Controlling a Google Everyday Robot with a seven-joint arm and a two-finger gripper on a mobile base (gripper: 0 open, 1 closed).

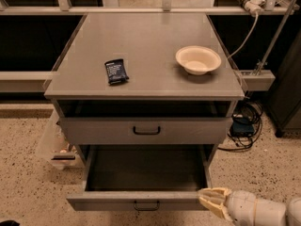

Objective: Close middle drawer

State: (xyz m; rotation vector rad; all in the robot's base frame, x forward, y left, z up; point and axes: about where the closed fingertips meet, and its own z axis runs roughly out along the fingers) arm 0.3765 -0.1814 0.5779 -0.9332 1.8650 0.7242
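Observation:
The middle drawer [117, 200] is pulled far out of the grey cabinet, showing its dark grey inside [146, 167]. Its low front panel carries a small black bail handle [146, 205] at centre. My gripper [212, 202], cream-coloured on a white arm, comes in from the lower right. It sits at the right end of the drawer's front panel, level with the top edge of the panel. I cannot tell if it touches the panel.
The taller top drawer [94, 131] with its larger black handle sits above, pushed in. A cream bowl [198, 59] and a dark snack packet [116, 71] lie on the cabinet top. Cables [244, 121] lie right of the cabinet and a clear bin [54, 147] stands left.

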